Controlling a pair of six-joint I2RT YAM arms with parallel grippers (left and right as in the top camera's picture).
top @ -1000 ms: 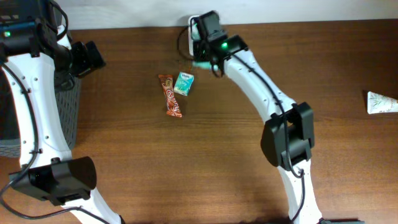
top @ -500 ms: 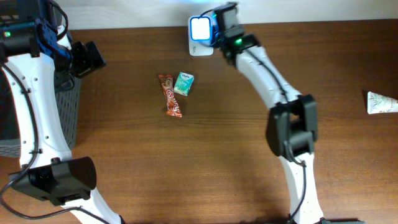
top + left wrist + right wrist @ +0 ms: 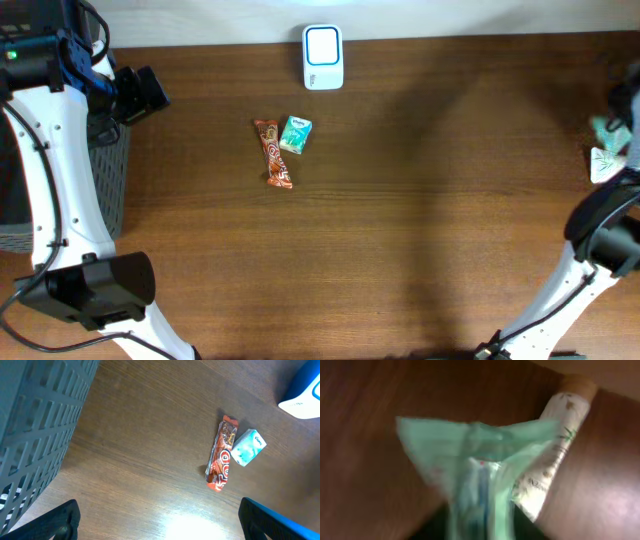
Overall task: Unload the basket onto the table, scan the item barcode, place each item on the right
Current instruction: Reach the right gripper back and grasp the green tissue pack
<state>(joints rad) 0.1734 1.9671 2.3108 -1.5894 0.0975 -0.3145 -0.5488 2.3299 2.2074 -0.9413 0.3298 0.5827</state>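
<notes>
crinkly green wrapper (image 3: 470, 445), woodgrain table (image 3: 365, 490)

The right gripper (image 3: 622, 118) is only a smear at the overhead view's right edge, its jaws unreadable. In its wrist view the teal packet (image 3: 475, 465) at its tip is out of focus, its print illegible, and it covers part of the white patterned packet (image 3: 567, 412) beyond. Ahead of the left gripper (image 3: 167, 525), the frame edge cuts the scanner (image 3: 302, 390), and the grey basket (image 3: 35, 425) beside it likewise.
</notes>
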